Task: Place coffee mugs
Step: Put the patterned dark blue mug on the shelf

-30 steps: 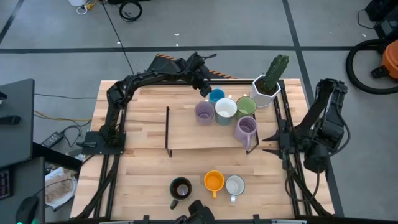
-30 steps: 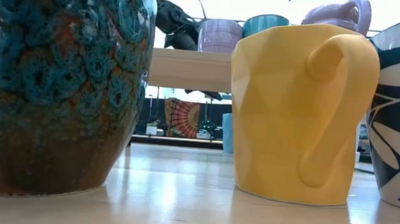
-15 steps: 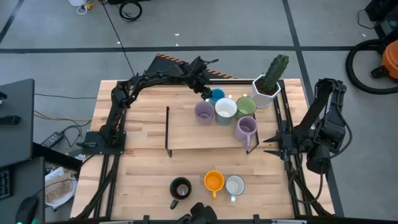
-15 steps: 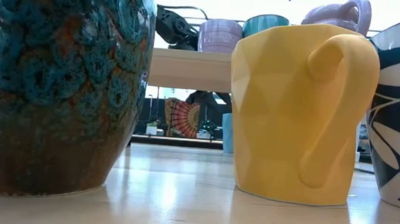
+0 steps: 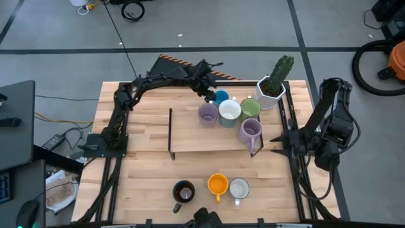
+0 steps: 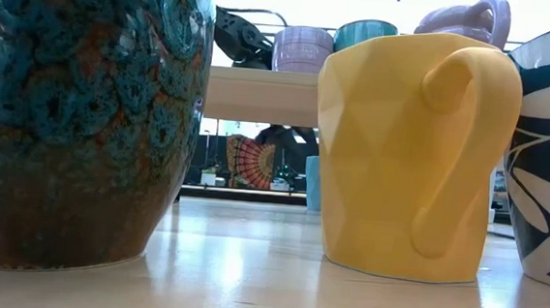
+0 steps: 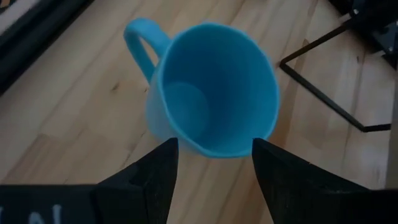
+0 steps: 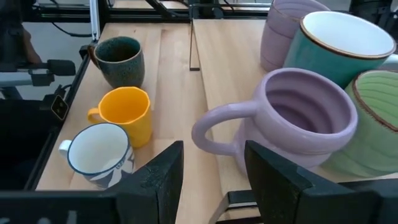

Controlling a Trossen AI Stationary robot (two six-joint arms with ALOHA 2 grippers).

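A blue mug (image 7: 211,87) stands upright on its base on the table, just beyond the far edge of a raised wooden shelf (image 5: 190,133). My left gripper (image 7: 214,144) reaches over it, open, one finger at each side of its rim. On the shelf stand two lavender mugs (image 5: 207,114) (image 5: 250,130), a white-lined teal mug (image 5: 229,111) and a green mug (image 5: 250,108). A dark mug (image 5: 183,192), an orange mug (image 5: 217,185) and a white mug (image 5: 239,188) stand near the front edge. My right gripper (image 5: 274,144) waits open at the shelf's right end. My left gripper has one finger (image 7: 163,171) at each side of the blue mug's rim (image 7: 205,149), opposite the handle, slanting down from above. I cannot tell whether the fingers touch the wall. The mug rests on the table.
A white hexagonal pot with a cactus (image 5: 272,85) stands at the far right corner, close to the green mug. The shelf's black wire legs (image 5: 171,133) rise at its left and right ends. Bare tabletop lies left of the shelf.
My left gripper has sunk a little over the blue mug, which stays where it stood.
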